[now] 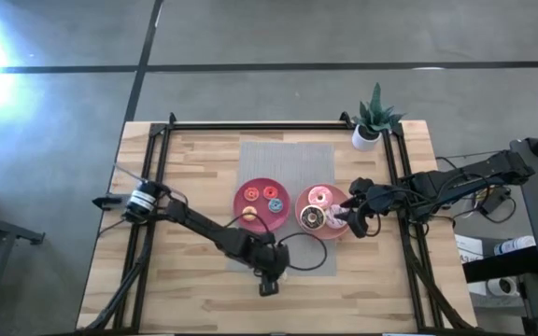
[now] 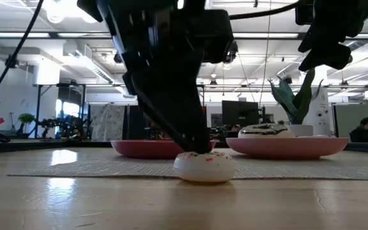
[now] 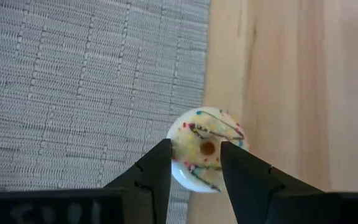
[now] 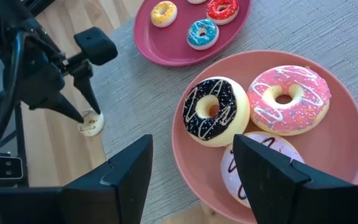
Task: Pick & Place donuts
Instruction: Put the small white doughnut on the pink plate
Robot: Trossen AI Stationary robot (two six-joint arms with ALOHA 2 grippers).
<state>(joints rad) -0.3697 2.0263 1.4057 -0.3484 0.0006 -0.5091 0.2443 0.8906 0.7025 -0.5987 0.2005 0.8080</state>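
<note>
Cream donut (image 3: pixel 206 150) with coloured sprinkles lies on the bare wood counter (image 3: pixel 291 74), at the edge of the grey woven mat (image 3: pixel 86 81), lower centre of the high view. Left tool (image 3: pixel 195 163) is down over it, fingers spread on either side of the ring, not clenched.

Right plate (image 4: pixel 347 143) carries the chocolate-iced donut (image 4: pixel 216 111), pink donut (image 4: pixel 289 99) and pale pink-white donut (image 4: pixel 257 165). Right tool (image 4: pixel 191 163) hovers released above that plate's near rim. Left plate (image 4: pixel 166 43) carries the yellow (image 4: pixel 164 12), blue (image 4: pixel 202 33) and red-orange (image 4: pixel 222 9) tiny donuts.

Low view: left arm blocks the middle; the cream donut (image 2: pixel 204 166) sits in front of both plates. High view shows the potted plant (image 1: pixel 374 119) at the counter's upper right corner.
</note>
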